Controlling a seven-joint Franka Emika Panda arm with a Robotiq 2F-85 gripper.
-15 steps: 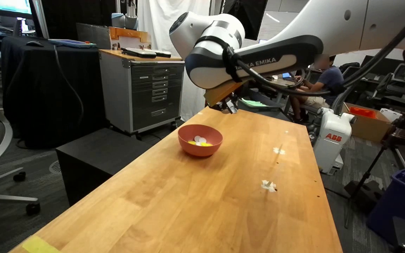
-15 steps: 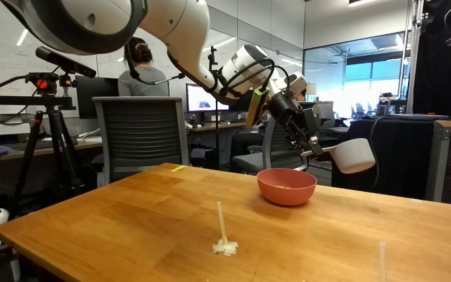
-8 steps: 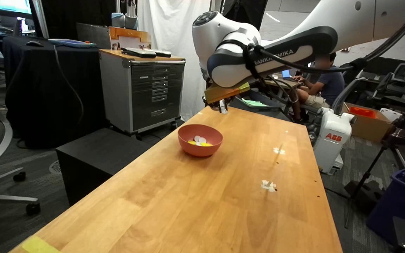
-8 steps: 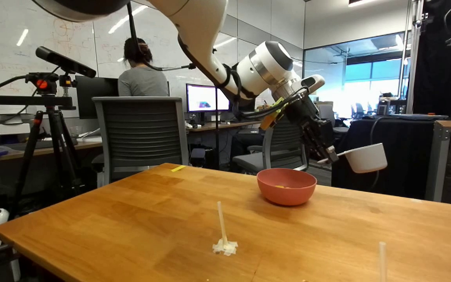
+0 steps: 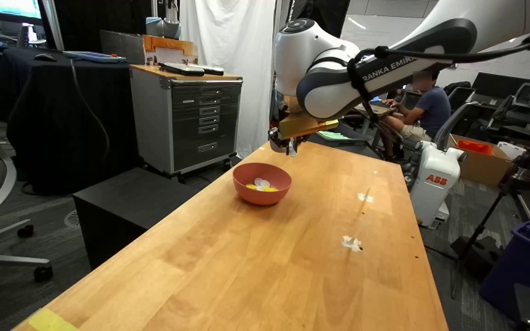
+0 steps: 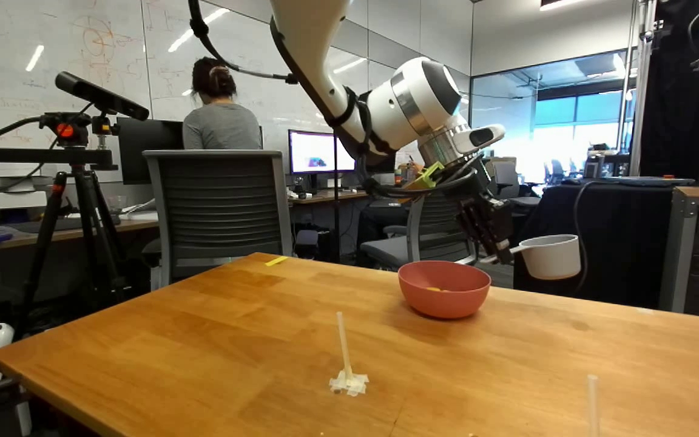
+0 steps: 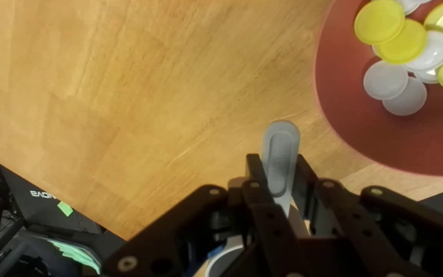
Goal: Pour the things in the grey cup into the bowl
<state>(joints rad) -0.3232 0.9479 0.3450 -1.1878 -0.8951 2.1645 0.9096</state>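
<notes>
gripper (image 7: 280,169): was pinched down tight, black fingers (image 7: 254,168) up against both sides of the handle (image 7: 281,148) of the grey cup (image 6: 551,260), low and just right of center in the wrist view
grey cup: hung in the air right of center in an exterior view, mouth up and pretty close to upright, clear of the tabletop (image 6: 204,358). wrist view only caught a slice of its rim along the bottom edge, so i couldn't tell what, if anything, was inside
pink-red bowl (image 6: 445,304): sat on the tabletop, lower and to the left of the grey cup in an exterior view, the two apart. it filled the upper right of the wrist view, partly cut off
discs (image 7: 406,44): yellow and white round ones, lay overlapping in a loose pile in the pink-red bowl, top right corner of the wrist view. a bit of yellow showed in there in both exterior views too
arm (image 6: 410,106): mostly white, slanted from the top middle down to right of center in an exterior view
stick (image 6: 343,343): thin and pale, stood up from a patch of whitish tape (image 6: 349,383) at the lower middle of an exterior view
office chair (image 6: 219,206): stood left of center in an exterior view
</notes>
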